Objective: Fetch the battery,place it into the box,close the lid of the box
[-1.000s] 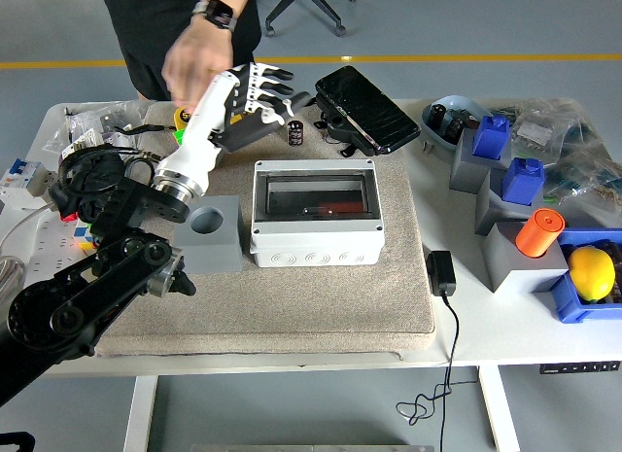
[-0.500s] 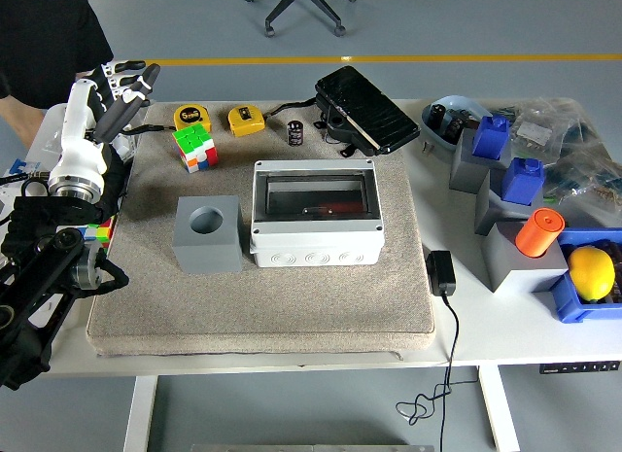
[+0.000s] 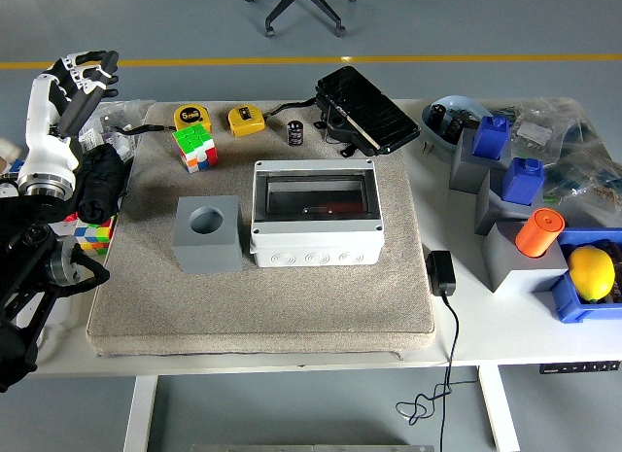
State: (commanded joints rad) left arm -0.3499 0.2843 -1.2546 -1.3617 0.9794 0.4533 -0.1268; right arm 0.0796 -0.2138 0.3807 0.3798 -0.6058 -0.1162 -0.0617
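You are looking down on a white surface (image 3: 466, 340) with a beige mat (image 3: 292, 296) spread over its middle. Beyond it lies a grey floor with a yellow line (image 3: 389, 58), and the base of an office chair (image 3: 301, 5) shows at the top edge.

On the mat a grey block (image 3: 208, 234) with a round hole stands just left of the box (image 3: 314, 212). Behind them lie a colour cube (image 3: 194, 147), two yellow tape measures (image 3: 192, 115) (image 3: 246, 120) and a black device (image 3: 366, 109) propped at a tilt. A black adapter (image 3: 441, 273) rests at the mat's right edge, its cable hanging over the front. The right side is crowded: blue and grey bins, an orange cylinder (image 3: 538, 231), a lemon (image 3: 591, 273) in a blue tray, and bags of small parts.

The battery (image 3: 295, 133) is a small black cylinder standing upright at the back of the mat, between the right-hand tape measure and the black device, apart from the box. The box is light grey with a clear, dark-tinted lid lying flat over its top.

Your left hand (image 3: 80, 78) is raised at the far left, off the mat, white forearm pointing up and away, fingers loosely spread and gripping nothing. It is well apart from both battery and box.
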